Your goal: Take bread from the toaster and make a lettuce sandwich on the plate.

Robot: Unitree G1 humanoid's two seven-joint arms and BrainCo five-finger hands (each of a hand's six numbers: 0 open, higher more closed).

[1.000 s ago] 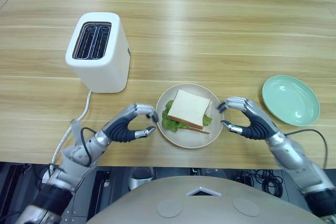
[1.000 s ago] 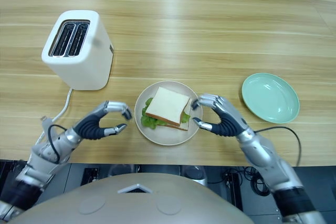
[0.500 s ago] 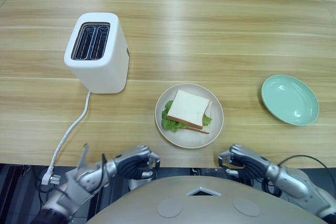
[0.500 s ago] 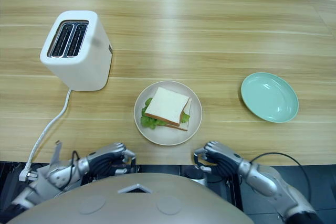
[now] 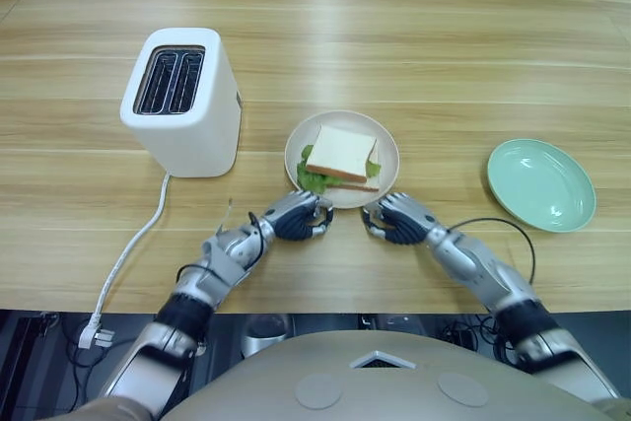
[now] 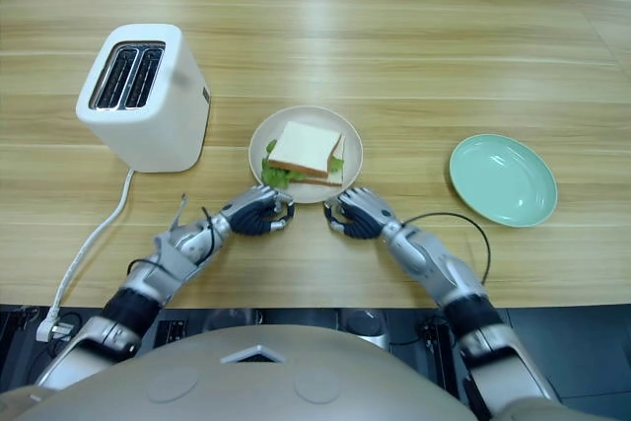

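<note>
Sandwich (image 5: 342, 148) w/ lettuce (image 5: 312, 180) poking out sits on plate (image 5: 388, 150), mid table (image 5: 394, 36), just right of toaster (image 5: 182, 96). L hand (image 5: 296, 218) & R hand (image 5: 399, 219): fingers curled in, nothing held, both up against plate's near rim. Far right, well apart: green plate (image 5: 541, 184).

Test lab, staged as a kitchen
A toaster (image 5: 183, 105) trails its cord (image 5: 133, 248) off the near edge of a wood-grain tabletop (image 5: 424, 36); loose cables (image 5: 471, 330) tangle on the dark floor (image 5: 39, 362) below.
</note>
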